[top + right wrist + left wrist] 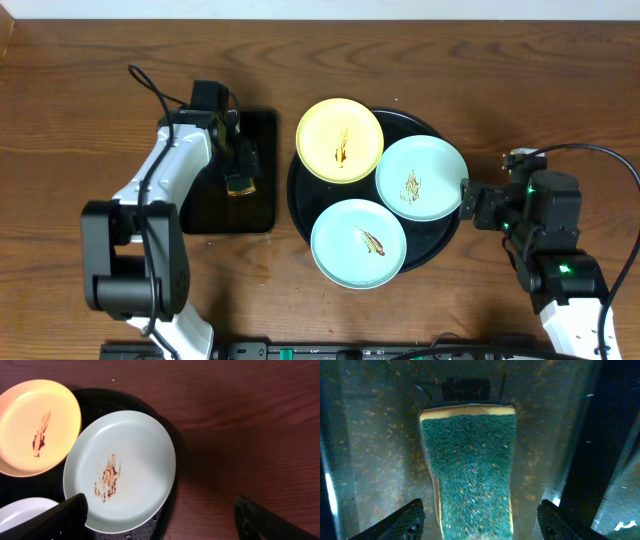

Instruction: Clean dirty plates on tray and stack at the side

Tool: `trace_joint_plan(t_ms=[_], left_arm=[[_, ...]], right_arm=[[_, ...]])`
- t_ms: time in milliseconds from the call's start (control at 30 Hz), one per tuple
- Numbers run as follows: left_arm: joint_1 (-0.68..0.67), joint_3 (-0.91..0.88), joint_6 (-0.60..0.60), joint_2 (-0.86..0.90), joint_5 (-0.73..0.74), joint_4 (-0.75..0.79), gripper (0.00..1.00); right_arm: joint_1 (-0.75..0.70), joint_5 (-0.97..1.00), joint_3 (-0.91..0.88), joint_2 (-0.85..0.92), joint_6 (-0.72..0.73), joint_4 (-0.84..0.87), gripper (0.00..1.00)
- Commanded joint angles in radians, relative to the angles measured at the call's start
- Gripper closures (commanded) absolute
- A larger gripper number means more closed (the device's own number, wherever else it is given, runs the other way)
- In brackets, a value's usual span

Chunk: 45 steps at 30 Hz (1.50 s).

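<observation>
**Three smeared plates on the round tray, both grippers open**

A brown wooden table with clear grain fills the overhead view; a pale strip runs along its far edge. The large round tray, glossy black with a raised rim, sits right of centre. Left of it lies a smaller rectangular black tray, its surface speckled in the left wrist view.

All three plates are smooth round plastic and lie on the round tray. Each has a brown smear at its centre.
- The pale yellow plate is at the far left, overlapping the rim.
- One mint plate is at the right edge.
- The other mint plate is nearest and overhangs the rim.

A sponge with a coarse green scrub face and a yellow edge lies on the rectangular tray; its near end is cut off.

The left gripper hangs over the sponge with its fingers spread to either side. The right gripper is spread wide beside the right-hand mint plate. Its finger does not touch the plate's rim.
</observation>
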Motion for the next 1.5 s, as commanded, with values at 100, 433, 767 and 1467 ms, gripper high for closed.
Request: trace_joint_plan(t_ms=[100, 433, 767, 1467], left_arm=[[0.001, 0.015, -0.002, 0.045, -0.01, 0.007, 0.29], [0.001, 0.015, -0.003, 0.048, -0.01, 0.021, 0.41], [0.001, 0.015, -0.006, 0.048, -0.015, 0.028, 0.46], [-0.055, -0.04, -0.051, 0.048, -0.119, 0.084, 0.54]], right_arm=[[0.011, 0.009, 0.02, 0.0, 0.011, 0.0, 0.1], [0.011, 0.009, 0.02, 0.0, 0.011, -0.002, 0.1], [0.011, 0.008, 0.02, 0.0, 0.011, -0.003, 0.1], [0.011, 0.008, 0.02, 0.0, 0.018, -0.009, 0.11]])
